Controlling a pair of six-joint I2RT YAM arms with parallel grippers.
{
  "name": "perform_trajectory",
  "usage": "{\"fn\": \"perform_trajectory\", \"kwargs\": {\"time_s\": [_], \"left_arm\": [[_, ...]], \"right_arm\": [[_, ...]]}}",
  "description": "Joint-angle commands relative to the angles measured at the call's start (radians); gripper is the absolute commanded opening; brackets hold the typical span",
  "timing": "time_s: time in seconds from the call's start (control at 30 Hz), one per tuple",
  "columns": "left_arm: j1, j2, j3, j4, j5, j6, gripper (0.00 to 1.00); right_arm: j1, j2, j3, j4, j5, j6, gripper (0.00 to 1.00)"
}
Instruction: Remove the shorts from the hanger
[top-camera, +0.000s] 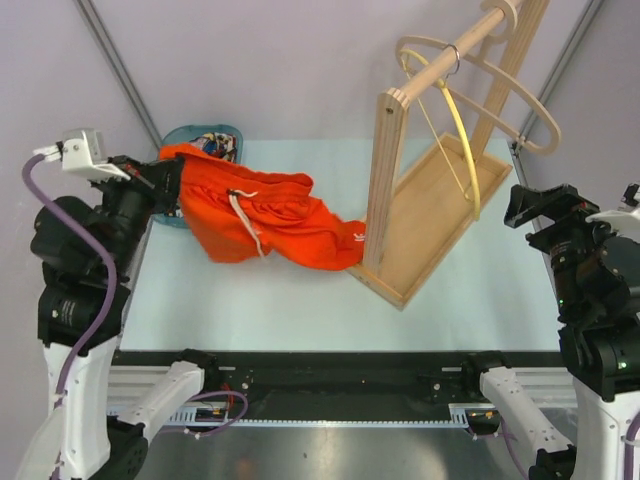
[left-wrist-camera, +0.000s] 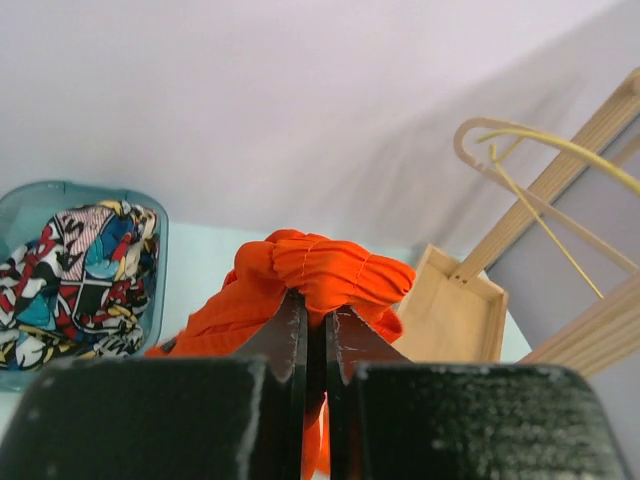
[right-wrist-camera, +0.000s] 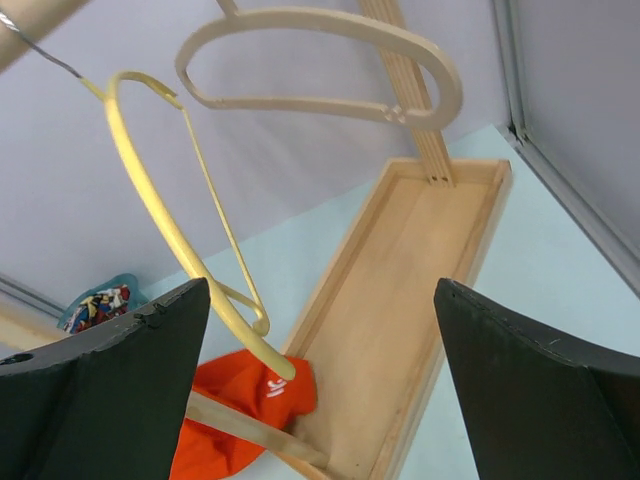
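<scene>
My left gripper (left-wrist-camera: 315, 318) is pinched nearly closed on the gathered waistband of the orange shorts (top-camera: 265, 225), with fabric bunching just above the fingertips. They look soft, light and limp, so I judge the thick elastic band the surest hold; thin leg cloth might slip. The rest hangs over the table (top-camera: 300, 300), one leg end touching the foot of the rack (top-camera: 385, 190). The printed shorts (left-wrist-camera: 80, 270) lie in the bin (left-wrist-camera: 160, 235). My right gripper (right-wrist-camera: 318, 300) gapes wide and empty by the bare yellow hanger (right-wrist-camera: 150, 200).
</scene>
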Motion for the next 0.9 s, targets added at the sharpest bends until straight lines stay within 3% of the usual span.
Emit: {"fn": "perform_trajectory", "kwargs": {"time_s": [0.0, 0.1, 0.27, 0.4, 0.53, 0.67, 0.87], "left_arm": [[0.008, 0.045, 0.022, 0.022, 0.097, 0.034, 0.0], [0.008, 0.128, 0.014, 0.043, 0.215, 0.009, 0.0], [-0.018, 0.341, 0.039, 0.117, 0.576, -0.093, 0.0], [-0.168, 0.432, 0.014, 0.118, 0.507, -0.068, 0.0], [-0.218, 0.444, -0.169, 0.166, 0.483, -0.085, 0.0], [-0.222, 0.356, -0.358, 0.157, 0.406, -0.028, 0.03], [-0.225, 0.162, -0.69, 0.144, 0.258, -0.012, 0.33]], "right_arm": [[0.001, -0.001, -0.041, -0.035, 0.081, 0.107, 1.0], [0.001, -0.006, -0.067, -0.037, 0.063, 0.1, 1.0], [0.002, -0.006, -0.075, -0.083, 0.065, 0.082, 1.0], [0.001, -0.017, -0.076, -0.11, 0.074, 0.077, 1.0], [0.001, -0.026, -0.079, -0.124, 0.081, 0.065, 1.0], [0.001, -0.017, -0.087, -0.123, 0.08, 0.062, 1.0], [0.001, 0.016, -0.11, -0.1, 0.042, 0.069, 1.0]]}}
